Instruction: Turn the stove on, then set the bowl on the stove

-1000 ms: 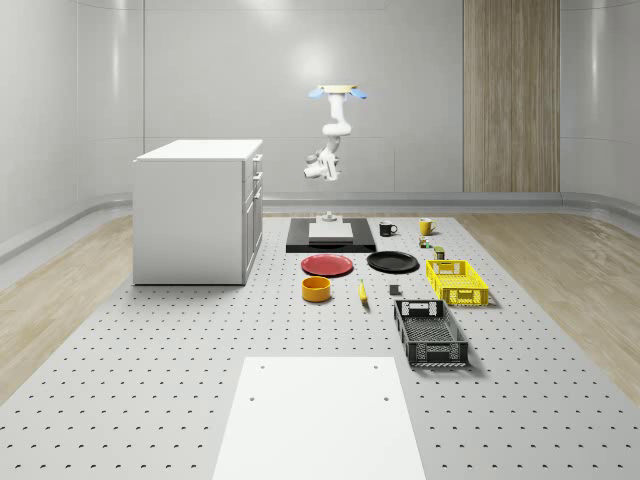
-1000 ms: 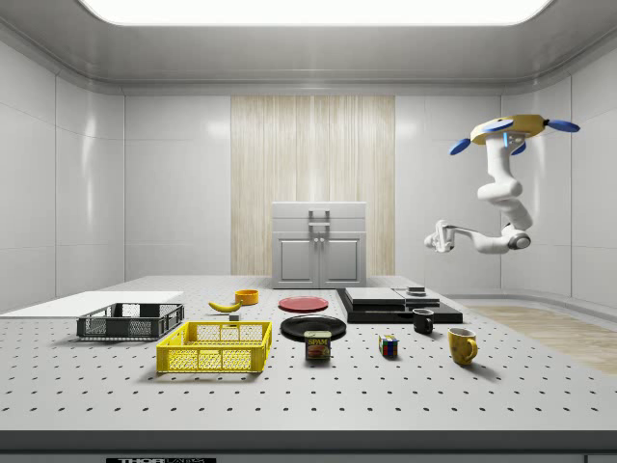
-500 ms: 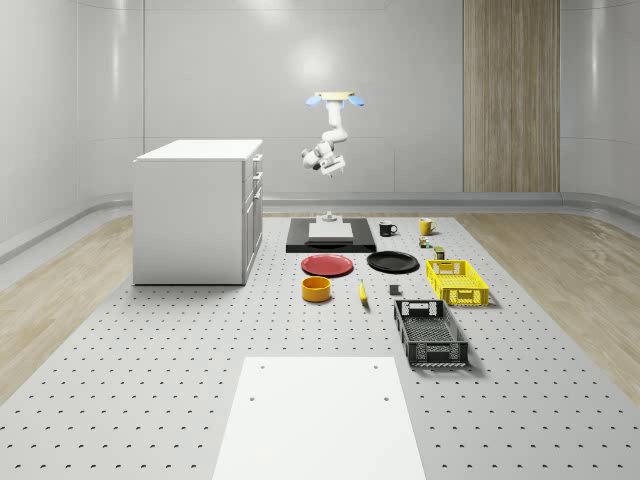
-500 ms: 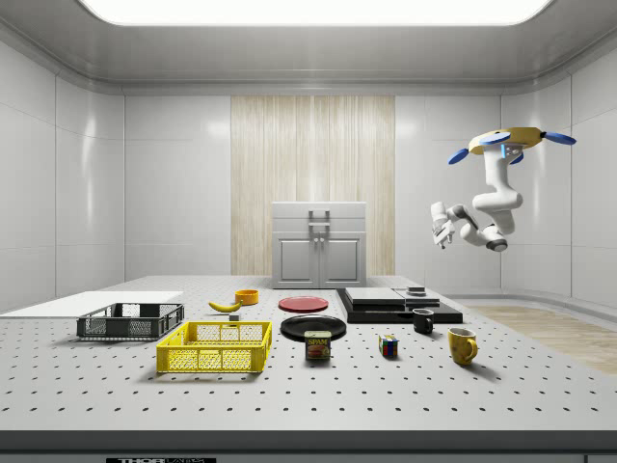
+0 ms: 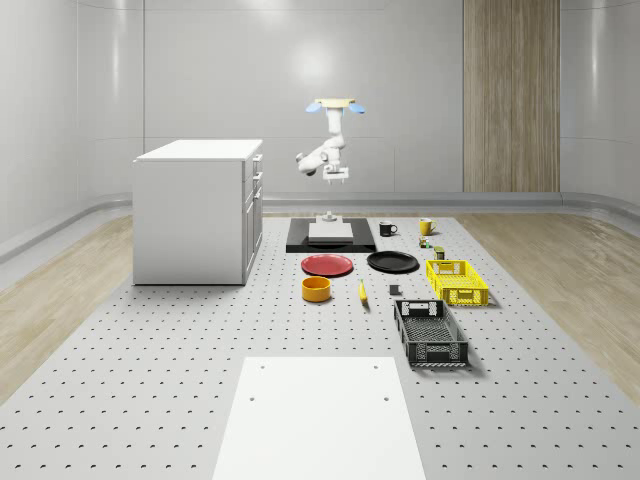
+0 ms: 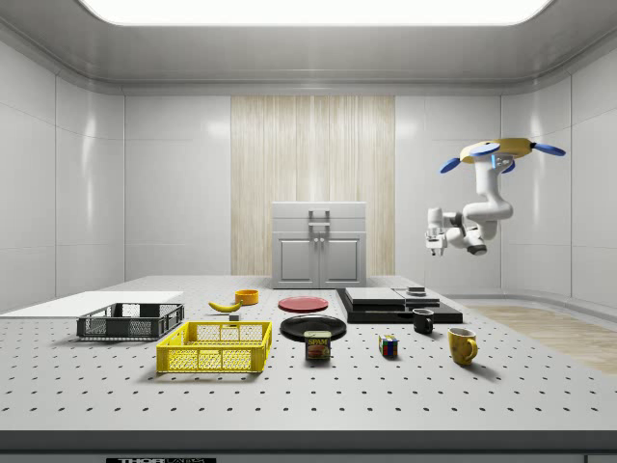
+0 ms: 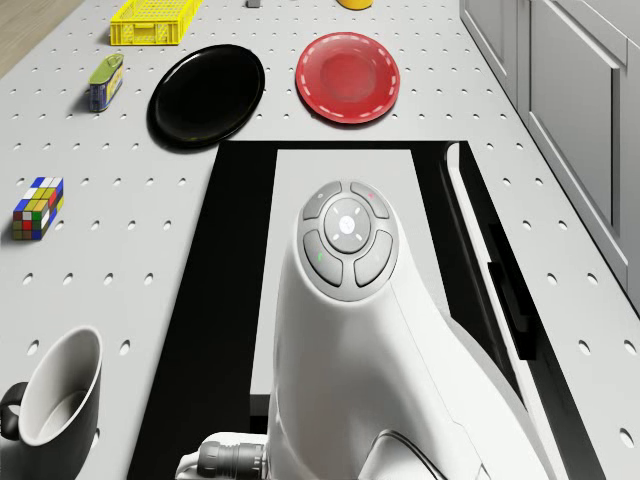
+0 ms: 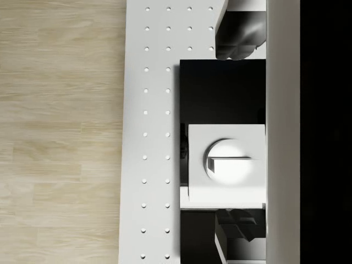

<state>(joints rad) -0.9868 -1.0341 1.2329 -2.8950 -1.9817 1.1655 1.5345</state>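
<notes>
The bowl (image 5: pixel 316 289) sits upright on the desk (image 5: pixel 150 380), nearer than the red plate (image 5: pixel 327 265); it looks light, rigid and smooth, best pinched across its rim. Farther back lies the stove (image 5: pixel 331 236), its knob (image 8: pixel 227 161) directly beneath the tool (image 6: pixel 435 240), whose fingers (image 8: pixel 237 36) are spread, holding nothing. The drone (image 6: pixel 496 150) hovers above the stove's far end.

You see: stove (image 5: pixel 331 237) black, white top | bowl (image 5: pixel 317 289) orange | plate (image 5: pixel 328 265) beside it red | crate (image 5: pixel 457 281) yellow | drone (image 6: pixel 496 150) yellow, blue rotors
</notes>
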